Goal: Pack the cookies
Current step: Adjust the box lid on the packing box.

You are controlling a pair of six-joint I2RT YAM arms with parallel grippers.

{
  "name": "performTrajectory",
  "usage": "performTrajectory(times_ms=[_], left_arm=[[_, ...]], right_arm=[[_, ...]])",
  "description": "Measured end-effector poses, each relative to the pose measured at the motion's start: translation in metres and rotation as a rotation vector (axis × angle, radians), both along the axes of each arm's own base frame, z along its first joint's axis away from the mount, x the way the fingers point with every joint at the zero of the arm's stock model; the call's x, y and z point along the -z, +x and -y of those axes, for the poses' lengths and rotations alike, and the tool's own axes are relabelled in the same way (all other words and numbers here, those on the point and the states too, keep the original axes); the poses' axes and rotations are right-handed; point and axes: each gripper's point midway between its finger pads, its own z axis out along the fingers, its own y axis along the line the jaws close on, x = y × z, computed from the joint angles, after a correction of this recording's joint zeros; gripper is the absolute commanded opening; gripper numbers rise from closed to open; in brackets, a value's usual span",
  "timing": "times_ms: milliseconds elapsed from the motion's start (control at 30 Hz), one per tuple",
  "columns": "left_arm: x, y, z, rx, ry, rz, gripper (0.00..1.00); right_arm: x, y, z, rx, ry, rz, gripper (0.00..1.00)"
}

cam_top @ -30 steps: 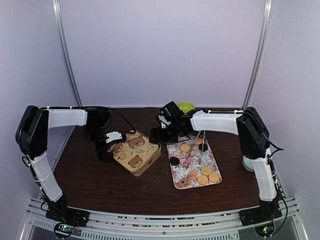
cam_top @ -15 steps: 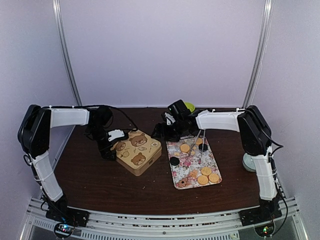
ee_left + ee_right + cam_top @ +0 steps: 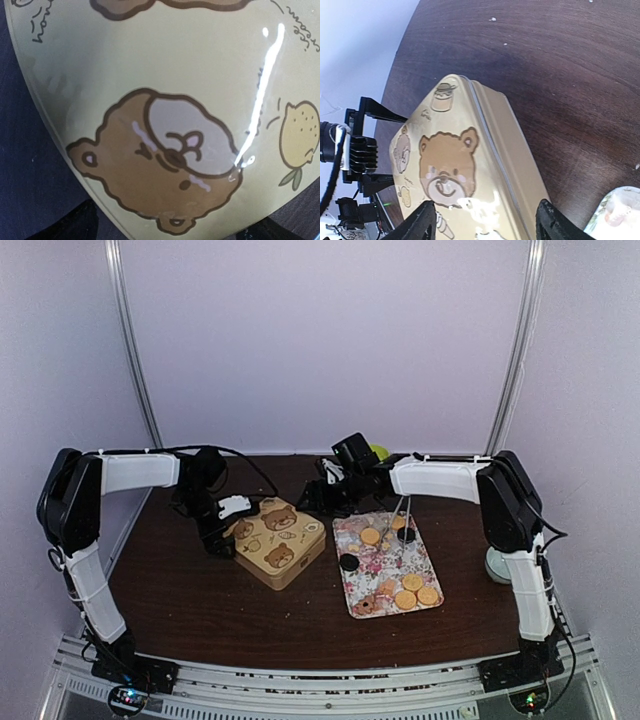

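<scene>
Your cream square cookie tin printed with brown bears [image 3: 279,542] sits lid-on toward the left of the middle of the dark wooden counter [image 3: 200,610], and the round golden and dark cookies [image 3: 412,583] lie on the floral rectangular tray [image 3: 360,540] just to its right. Your left hand [image 3: 222,535] is down at the tin's left corner; its wrist view is filled by the glossy lid with only dark finger edges at the bottom, so the fingers look spread to either side of that corner rather than clamped, though you cannot be sure of contact. Your right hand [image 3: 482,220] hangs above the tin's far right edge with its fingers apart and nothing between them. The main risk, as I judge it, is the tin skating on the smooth counter if one hand presses without the other bracing, which could shove it into the tray and scatter cookies. The shiny lid also offers little purchase, so a shallow pinch at the seam could slip.
</scene>
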Motion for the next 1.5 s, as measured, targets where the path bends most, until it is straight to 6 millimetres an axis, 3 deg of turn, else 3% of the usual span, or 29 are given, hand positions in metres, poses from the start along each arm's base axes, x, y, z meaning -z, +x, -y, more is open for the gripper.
performTrajectory(times_ms=[233,567,1200,1333,1500], left_arm=[[-0.007,0.005,0.006,0.008,-0.019,0.015,0.98],[-0.004,0.003,0.008,0.011,-0.026,-0.003,0.98],[-0.003,-0.007,0.01,0.015,-0.05,-0.044,0.98],[-0.01,-0.015,0.003,0.0,-0.059,-0.082,0.98],[-0.025,-0.011,-0.009,-0.042,-0.075,-0.099,0.98]], right_arm=[[0.0,-0.004,-0.006,-0.023,0.014,-0.01,0.68],[0.01,-0.005,0.002,-0.026,-0.041,-0.008,0.65],[0.014,0.011,-0.017,-0.059,-0.055,0.018,0.59],[0.014,0.011,-0.023,-0.066,-0.055,0.019,0.62],[0.013,0.014,-0.024,-0.061,-0.057,0.031,0.74]])
